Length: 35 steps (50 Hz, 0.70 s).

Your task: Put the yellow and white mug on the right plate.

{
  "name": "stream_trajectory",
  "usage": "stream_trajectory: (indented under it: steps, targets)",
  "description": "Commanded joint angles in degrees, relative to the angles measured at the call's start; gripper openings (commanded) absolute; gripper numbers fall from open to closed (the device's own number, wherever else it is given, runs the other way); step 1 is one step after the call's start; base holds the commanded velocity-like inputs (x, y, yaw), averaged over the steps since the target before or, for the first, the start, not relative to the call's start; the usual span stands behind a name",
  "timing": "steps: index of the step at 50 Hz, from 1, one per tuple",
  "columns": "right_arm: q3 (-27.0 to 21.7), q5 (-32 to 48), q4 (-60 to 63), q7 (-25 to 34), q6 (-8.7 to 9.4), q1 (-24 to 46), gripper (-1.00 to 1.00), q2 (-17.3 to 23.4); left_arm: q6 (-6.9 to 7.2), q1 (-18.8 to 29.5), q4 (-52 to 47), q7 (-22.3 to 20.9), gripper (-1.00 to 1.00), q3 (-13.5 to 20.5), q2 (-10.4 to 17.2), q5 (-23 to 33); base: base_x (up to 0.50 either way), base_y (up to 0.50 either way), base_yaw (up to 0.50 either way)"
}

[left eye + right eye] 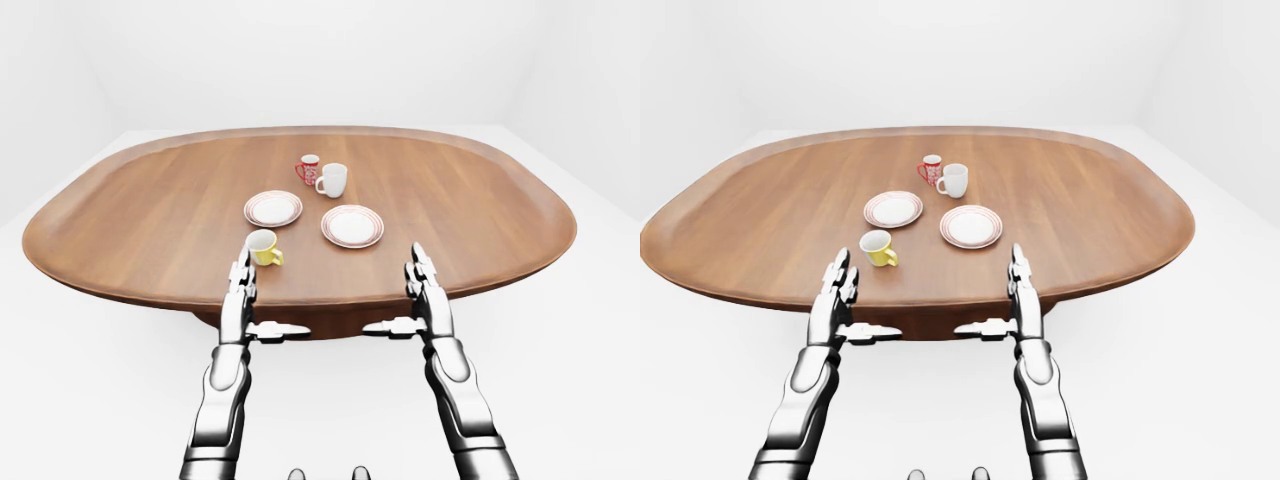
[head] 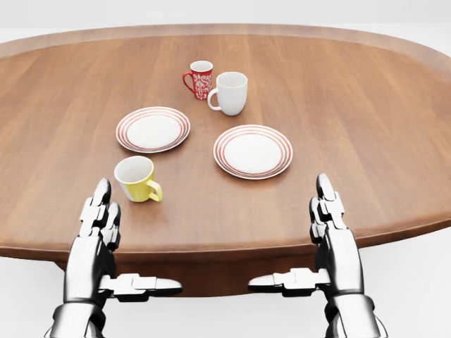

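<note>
The yellow mug with a white inside (image 2: pixel 137 179) stands upright on the wooden table (image 2: pixel 366 127), its handle pointing to the lower right in the head view. The right plate (image 2: pixel 253 151), white with red rings, lies bare up and to the right of the mug. My left hand (image 2: pixel 111 245) hovers at the table's near edge just below the mug, open, fingers straight and thumb out to the side, not touching it. My right hand (image 2: pixel 322 243) is held the same way below the right plate, open and holding nothing.
A second red-ringed plate (image 2: pixel 153 129) lies above the yellow mug. Higher up stand a red patterned mug (image 2: pixel 200 79) and a plain white mug (image 2: pixel 230 92), side by side. The oval table has a raised rim (image 1: pixel 60 265); white floor surrounds it.
</note>
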<state>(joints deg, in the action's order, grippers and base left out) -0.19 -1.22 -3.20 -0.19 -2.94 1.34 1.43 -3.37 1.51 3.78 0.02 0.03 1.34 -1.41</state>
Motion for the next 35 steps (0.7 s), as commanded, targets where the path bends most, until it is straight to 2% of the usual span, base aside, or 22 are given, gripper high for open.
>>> stream_trajectory:
  steps: [1,4,7,8,11,12,13,15,26,35]
  targets:
    - [-0.84,-1.05,2.84,0.95,2.94,-1.22,1.0,0.99,4.09,-1.22,-4.11,-0.56,1.0,0.68,1.24,-1.37,0.0,0.0,0.0]
    - [-1.52,-0.43,2.77,1.43,3.04,-1.11,1.0,0.43,5.53,-1.37,-5.75,-1.14,1.0,1.42,0.63,-0.72,0.0,0.0,0.0]
    - [-1.86,-0.08,3.26,1.61,3.61,-1.13,1.0,0.15,5.94,-1.49,-6.28,-1.53,1.0,1.72,0.28,-0.22,0.0,0.0,0.0]
    - [-2.01,-0.02,2.91,1.71,3.39,-1.01,1.0,0.08,6.46,-1.49,-6.75,-1.57,1.0,1.77,0.17,0.02,0.0,0.0,0.0]
    - [-2.12,0.22,4.47,1.66,4.96,-1.12,1.0,-0.06,7.55,-1.71,-7.95,-1.75,1.0,1.85,0.03,0.56,0.0,0.0,0.0]
    - [-2.16,0.29,5.19,1.61,5.68,-1.12,1.0,-0.08,8.37,-1.86,-9.05,-1.76,1.0,1.86,0.01,0.72,0.0,0.0,0.0]
    - [-2.15,0.36,6.91,1.55,7.23,-1.22,1.0,-0.07,8.37,-1.85,-10.48,-1.8,1.0,1.88,0.02,0.83,0.0,0.0,0.0]
    - [-2.25,0.39,8.05,1.59,7.94,-1.23,1.0,-0.1,8.37,-2.01,-11.43,-1.95,1.0,1.93,-0.01,1.07,0.0,0.0,0.0]
    - [-2.48,0.64,15.5,1.63,7.94,-1.45,1.0,-0.14,8.37,-1.53,-20.62,-2.94,1.0,2.7,0.41,2.0,0.0,0.0,0.0]
    - [-2.4,0.09,20.85,1.96,7.94,-1.14,1.0,-0.15,8.37,-0.83,-21.55,-3.42,1.0,3.49,0.53,1.73,0.0,0.0,0.0]
